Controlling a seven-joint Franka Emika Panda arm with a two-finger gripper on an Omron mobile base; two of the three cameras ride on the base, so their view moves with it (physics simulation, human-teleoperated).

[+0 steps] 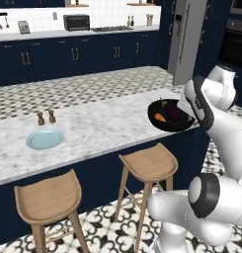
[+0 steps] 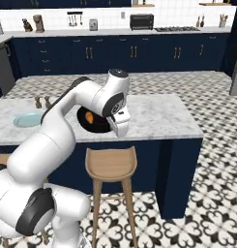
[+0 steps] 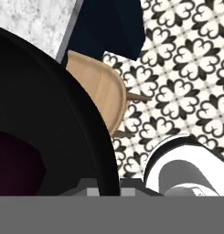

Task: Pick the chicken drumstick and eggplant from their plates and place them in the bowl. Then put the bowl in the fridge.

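The glossy black bowl (image 1: pixel 162 123) (image 2: pixel 93 127) hangs at the counter's front edge, partly past it. Inside lie the dark purple eggplant (image 1: pixel 172 112) and the orange chicken drumstick (image 1: pixel 160 118) (image 2: pixel 89 117). My gripper (image 3: pixel 107 189) is shut on the bowl's rim (image 3: pixel 93 132), which runs down between the fingertips in the hand view. The eggplant (image 3: pixel 13 169) shows dimly inside the bowl there. The pale blue-green plate (image 1: pixel 45 139) (image 2: pixel 28 119) lies bare far to the left on the counter. The grey fridge (image 1: pixel 186 42) stands at the back right.
The marble counter (image 1: pixel 102 123) (image 2: pixel 154 116) carries two small shakers (image 1: pixel 46 117) (image 2: pixel 42 102). Wooden stools (image 1: pixel 148 163) (image 1: pixel 48 195) (image 2: pixel 111 163) stand under its front edge, one right below the bowl. Navy cabinets line the back wall.
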